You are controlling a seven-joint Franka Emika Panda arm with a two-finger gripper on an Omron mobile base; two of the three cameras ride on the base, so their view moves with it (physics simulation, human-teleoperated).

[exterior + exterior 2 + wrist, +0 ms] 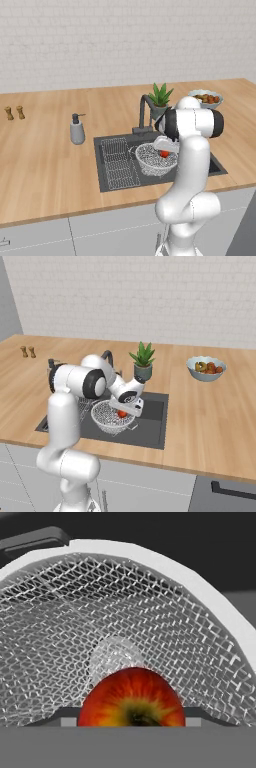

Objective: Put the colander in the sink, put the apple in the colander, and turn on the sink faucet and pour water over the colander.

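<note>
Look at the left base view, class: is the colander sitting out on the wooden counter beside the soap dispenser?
No. The colander sits inside the sink, right of the wire rack, while the soap dispenser stands alone on the counter.

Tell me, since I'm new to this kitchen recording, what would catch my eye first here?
The white arm bends low over the sink, its end effector lowered into the colander that sits in the basin. A red apple sits between the fingertips, close against the mesh in the hand view. Behind the sink stand the faucet and a potted plant, with a fruit bowl off on the counter.
</note>
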